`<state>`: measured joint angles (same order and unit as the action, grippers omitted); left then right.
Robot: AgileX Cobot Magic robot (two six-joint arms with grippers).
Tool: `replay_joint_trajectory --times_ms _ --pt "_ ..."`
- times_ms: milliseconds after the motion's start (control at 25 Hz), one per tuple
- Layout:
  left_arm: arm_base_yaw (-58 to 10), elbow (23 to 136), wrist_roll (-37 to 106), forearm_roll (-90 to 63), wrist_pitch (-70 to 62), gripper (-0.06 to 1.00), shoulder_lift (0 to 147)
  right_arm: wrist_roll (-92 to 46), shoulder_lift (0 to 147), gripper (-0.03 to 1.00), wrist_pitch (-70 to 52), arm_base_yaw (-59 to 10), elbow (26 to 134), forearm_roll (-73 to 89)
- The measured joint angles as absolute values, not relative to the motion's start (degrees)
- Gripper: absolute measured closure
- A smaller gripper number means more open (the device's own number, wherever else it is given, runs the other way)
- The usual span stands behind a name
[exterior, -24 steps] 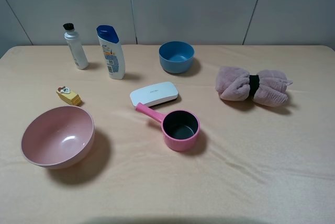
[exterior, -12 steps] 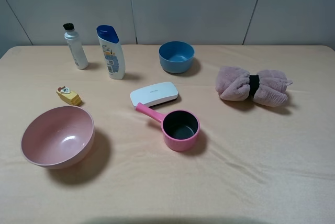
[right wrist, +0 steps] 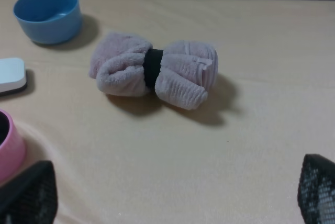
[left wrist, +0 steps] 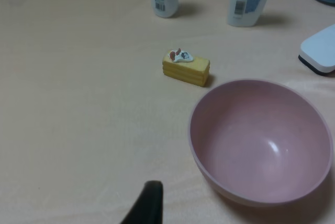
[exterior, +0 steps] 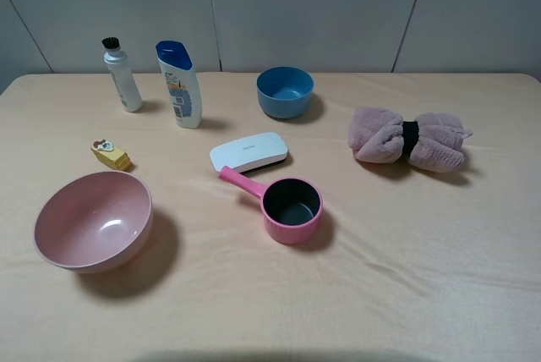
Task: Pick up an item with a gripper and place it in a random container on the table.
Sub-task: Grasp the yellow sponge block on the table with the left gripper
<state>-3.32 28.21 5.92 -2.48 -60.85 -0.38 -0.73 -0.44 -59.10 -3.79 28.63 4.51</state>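
Observation:
The small yellow block [exterior: 112,156] with a white-and-red decoration lies on the table at the left, just behind the large pale-pink bowl [exterior: 84,210]. In the left wrist view the block [left wrist: 186,67] lies beside the empty bowl [left wrist: 260,140]. Only one black fingertip [left wrist: 149,203] of the left gripper shows there, well short of the block. The right gripper [right wrist: 172,203] is open and empty, with its fingers spread wide, in front of a rolled towel [right wrist: 153,70]. Neither gripper shows in the exterior high view.
A blue bowl [exterior: 285,91] stands at the back centre. A white oblong case [exterior: 248,151] and a pink saucepan [exterior: 290,208] sit mid-table. A shampoo bottle [exterior: 180,85] and a small clear bottle [exterior: 122,75] stand at the back left. The pink towel [exterior: 410,139] lies at the right.

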Motion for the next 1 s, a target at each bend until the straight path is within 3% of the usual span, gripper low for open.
replay_joint_trajectory --times_ms 440,1000 --pt "-3.3 30.6 5.9 -1.6 -60.8 0.02 0.0 -0.7 -0.4 0.27 -59.1 -3.8 28.6 4.5" --pt "-3.3 42.8 4.7 -0.9 -60.9 0.03 23.4 -0.7 -0.4 0.27 -59.1 -3.8 28.6 4.5"
